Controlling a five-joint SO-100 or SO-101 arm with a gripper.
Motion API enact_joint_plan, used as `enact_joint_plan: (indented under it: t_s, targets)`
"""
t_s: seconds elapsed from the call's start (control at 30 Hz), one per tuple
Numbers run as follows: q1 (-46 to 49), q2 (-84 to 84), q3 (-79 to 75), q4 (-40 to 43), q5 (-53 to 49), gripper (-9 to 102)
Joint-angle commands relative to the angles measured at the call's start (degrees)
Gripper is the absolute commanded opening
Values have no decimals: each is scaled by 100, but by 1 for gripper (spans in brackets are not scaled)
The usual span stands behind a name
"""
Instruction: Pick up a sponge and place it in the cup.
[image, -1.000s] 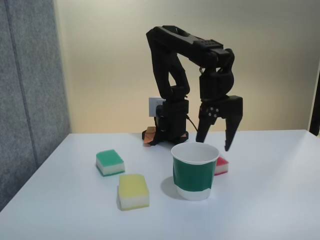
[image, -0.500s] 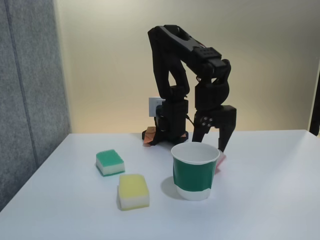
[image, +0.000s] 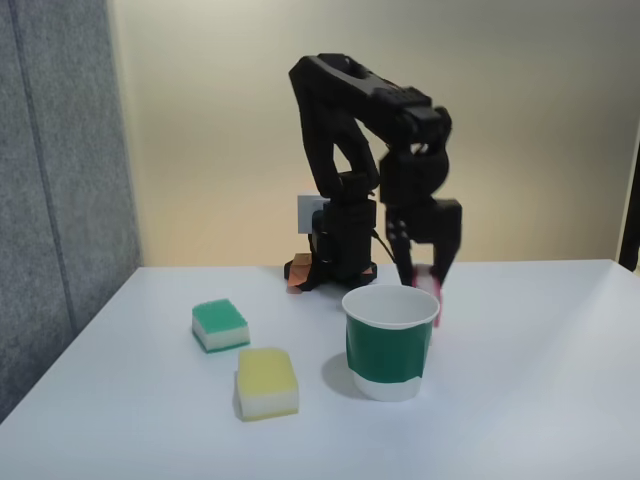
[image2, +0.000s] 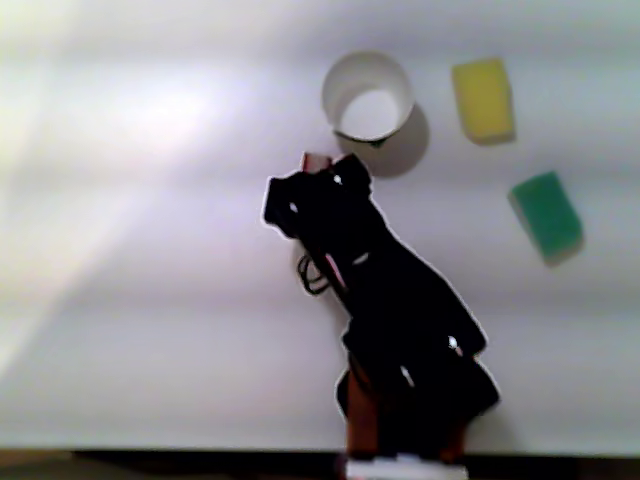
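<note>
End effector (image: 428, 287): fingers drawn in tight around the sponge (image: 431, 290), which shows as a pink blur between them, right behind the cup's far rim.
Sponge: gripped, apparently just off the desk (image: 520, 400); in the other view a reddish sliver peeks out at the tip of the arm, just beside the cup (image2: 367, 96).
Cup (image: 388, 342): upright, mouth open, nothing visible inside.
Step in hand: pick-up looks made; carrying to the cup comes now.
Next move: lift clear of the rim, swing over the opening, then let go.
Bystanders: green sponge (image: 220, 325) and yellow sponge (image: 266, 382) sit close together, on the fixed view's left.
</note>
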Motion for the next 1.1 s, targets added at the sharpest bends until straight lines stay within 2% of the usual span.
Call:
enact_joint_plan:
  t_s: [0.0,0.13,0.4,0.7,1.07]
  targets:
    - [325,896,-264,334,193,0]
    - [659,1635,-598,686,853,0]
    - [976,2206,-1020,-26,1960,0]
    - [1591,1160,-1986,-387,1679,0]
    - [2250,-475,-2883,-9,1274,0]
